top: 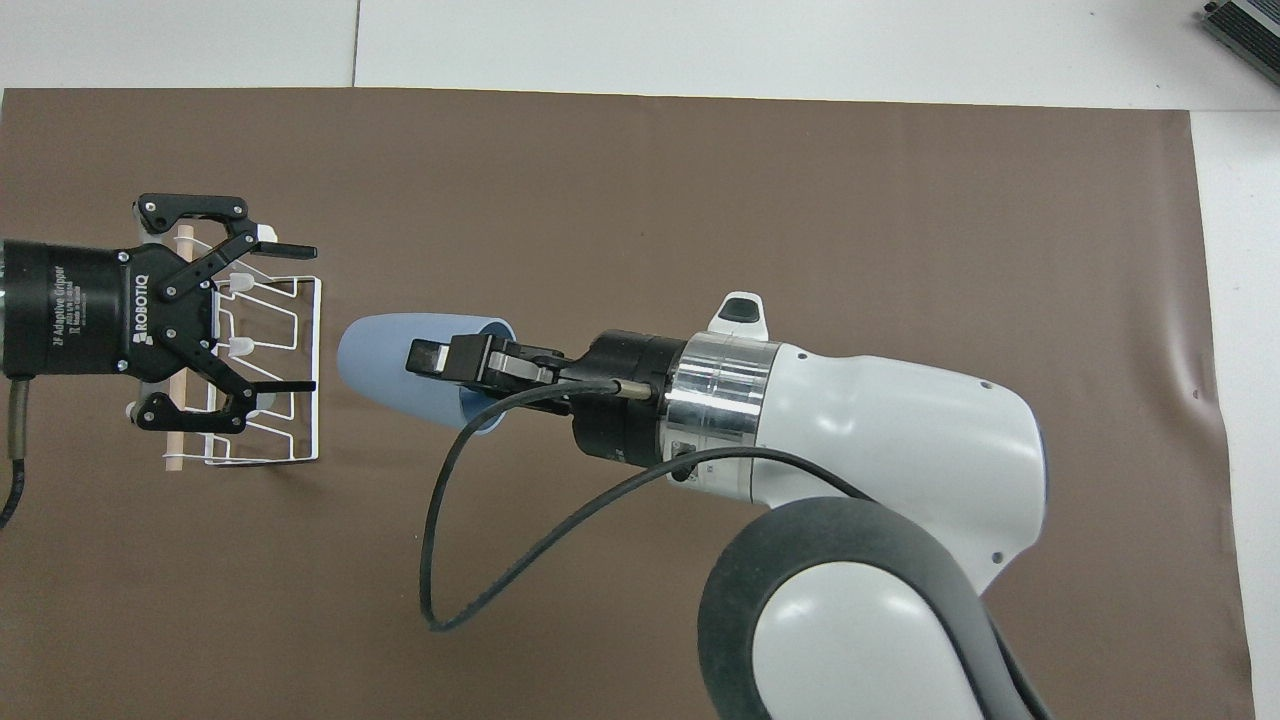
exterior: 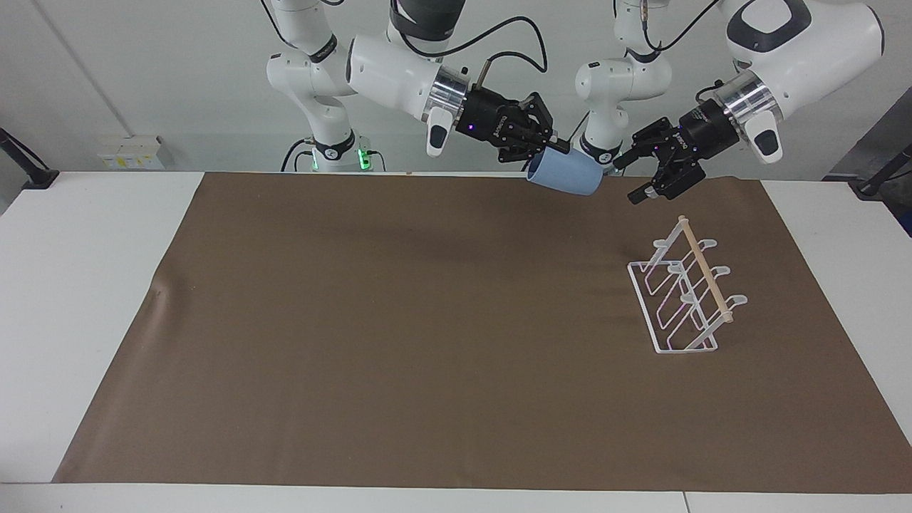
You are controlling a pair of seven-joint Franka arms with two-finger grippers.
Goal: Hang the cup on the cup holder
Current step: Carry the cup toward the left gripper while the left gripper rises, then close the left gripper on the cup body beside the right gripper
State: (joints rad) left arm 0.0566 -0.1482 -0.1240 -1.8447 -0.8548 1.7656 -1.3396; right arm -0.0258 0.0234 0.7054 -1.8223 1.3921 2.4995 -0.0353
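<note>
Cup point(exterior: 566, 174), clamped by your right gripper point(exterior: 550, 151), points base-first at your spread, empty left gripper point(exterior: 645, 178) above the rack point(exterior: 680, 292).

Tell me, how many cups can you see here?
1. The cup is up in the air, gripped at its rim by the right gripper, over the brown mat, not yet on the cup holder.

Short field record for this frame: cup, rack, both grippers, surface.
cup: light-blue cup, tilted, in the air, base toward the left gripper
holder: white wire cup holder, empty, on the brown mat toward the left arm's end
right gripper: shut on the cup's rim, one finger inside
left gripper: open, raised above the holder, beside the cup's base
hand-over: not yet done
</note>
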